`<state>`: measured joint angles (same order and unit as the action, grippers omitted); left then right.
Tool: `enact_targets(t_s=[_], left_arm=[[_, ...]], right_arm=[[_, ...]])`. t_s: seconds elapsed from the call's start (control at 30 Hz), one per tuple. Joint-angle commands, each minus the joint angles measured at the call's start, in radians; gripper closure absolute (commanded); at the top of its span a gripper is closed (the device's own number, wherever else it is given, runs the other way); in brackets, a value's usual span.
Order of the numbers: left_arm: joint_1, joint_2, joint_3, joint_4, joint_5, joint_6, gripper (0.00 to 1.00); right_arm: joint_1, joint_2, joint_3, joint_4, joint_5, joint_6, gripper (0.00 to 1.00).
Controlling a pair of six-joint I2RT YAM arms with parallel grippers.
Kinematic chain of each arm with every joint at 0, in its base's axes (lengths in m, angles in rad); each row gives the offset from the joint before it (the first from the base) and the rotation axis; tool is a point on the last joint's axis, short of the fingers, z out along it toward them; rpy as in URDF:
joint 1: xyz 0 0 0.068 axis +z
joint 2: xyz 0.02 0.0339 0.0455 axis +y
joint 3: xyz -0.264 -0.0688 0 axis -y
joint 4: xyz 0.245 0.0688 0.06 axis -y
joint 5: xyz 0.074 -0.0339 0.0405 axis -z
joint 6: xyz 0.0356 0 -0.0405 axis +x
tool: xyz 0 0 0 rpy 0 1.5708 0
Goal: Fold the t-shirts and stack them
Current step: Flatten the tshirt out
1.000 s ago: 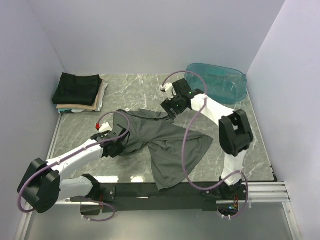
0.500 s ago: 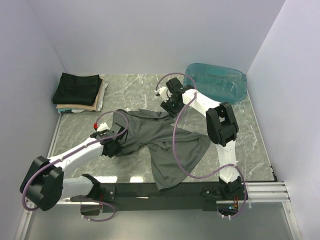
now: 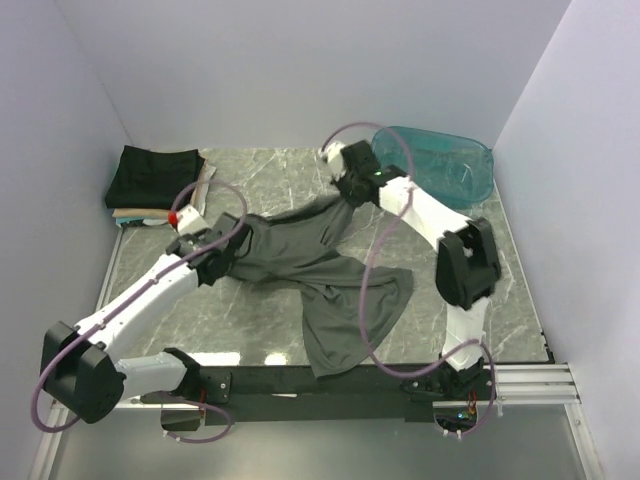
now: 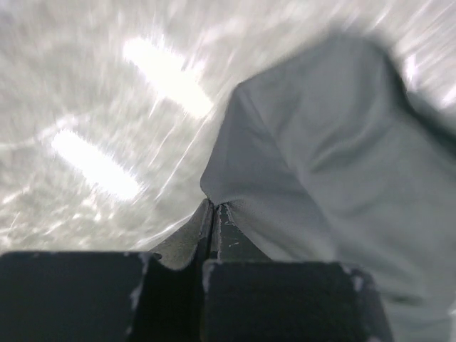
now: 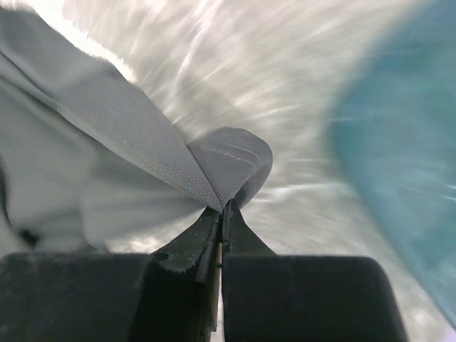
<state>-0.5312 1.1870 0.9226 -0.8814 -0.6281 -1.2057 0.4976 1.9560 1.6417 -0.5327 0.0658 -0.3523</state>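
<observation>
A charcoal-grey t-shirt (image 3: 330, 280) lies crumpled across the middle of the marble table, stretched between both arms. My left gripper (image 3: 222, 258) is shut on its left edge; in the left wrist view the cloth (image 4: 320, 164) runs out from the pinched fingertips (image 4: 214, 210). My right gripper (image 3: 345, 198) is shut on the far upper edge, lifted off the table; a hemmed fold of the grey t-shirt (image 5: 228, 160) sits clamped at the tips (image 5: 224, 206). A stack of folded t-shirts (image 3: 158, 182), black on top with tan and cream under it, rests at the far left.
A translucent teal tub (image 3: 440, 165) stands at the far right corner, close behind the right arm, and shows as a blurred teal shape (image 5: 399, 149) in the right wrist view. White walls enclose the table on three sides. A black rail (image 3: 330, 380) runs along the near edge.
The right gripper has closed on the shirt's far edge and pulled it up and back. The left gripper, still shut on the cloth, has moved up and away toward the left, stretching the shirt.
</observation>
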Motion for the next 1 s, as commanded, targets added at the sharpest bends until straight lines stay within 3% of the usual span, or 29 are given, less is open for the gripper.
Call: enact_targets(t_s=[0.0, 0.2, 0.33, 0.43, 0.47, 0.57, 0.67, 0.97], left_arm=[[0.004, -0.027, 0.143, -0.135, -0.174, -0.051, 0.99], [0.004, -0.018, 0.424, -0.281, -0.306, -0.091, 0.99], [0.004, -0.075, 0.565, -0.188, -0.346, 0.065, 0.99], [0.004, -0.17, 0.573, -0.029, -0.338, 0.217, 0.99], [0.004, -0.228, 0.568, 0.081, -0.311, 0.256, 0.99], [0.004, -0.325, 0.571, 0.2, -0.263, 0.365, 0.99], [0.004, -0.387, 0.617, 0.246, -0.234, 0.403, 0.99], [0.004, -0.437, 0.829, 0.308, 0.069, 0.529, 0.99]], right_arm=[[0.002, -0.232, 0.03, 0.116, 0.206, 0.128, 1.0], [0.002, -0.417, 0.072, 0.082, 0.322, 0.179, 1.0], [0.002, -0.511, 0.113, 0.062, 0.382, 0.177, 1.0], [0.001, -0.586, 0.145, 0.048, 0.405, 0.171, 1.0], [0.002, -0.629, 0.158, 0.046, 0.402, 0.161, 1.0], [0.001, -0.713, 0.199, 0.025, 0.358, 0.159, 1.0], [0.002, -0.797, 0.239, -0.015, 0.277, 0.167, 1.0], [0.002, -0.986, 0.354, -0.121, 0.099, 0.21, 1.0]])
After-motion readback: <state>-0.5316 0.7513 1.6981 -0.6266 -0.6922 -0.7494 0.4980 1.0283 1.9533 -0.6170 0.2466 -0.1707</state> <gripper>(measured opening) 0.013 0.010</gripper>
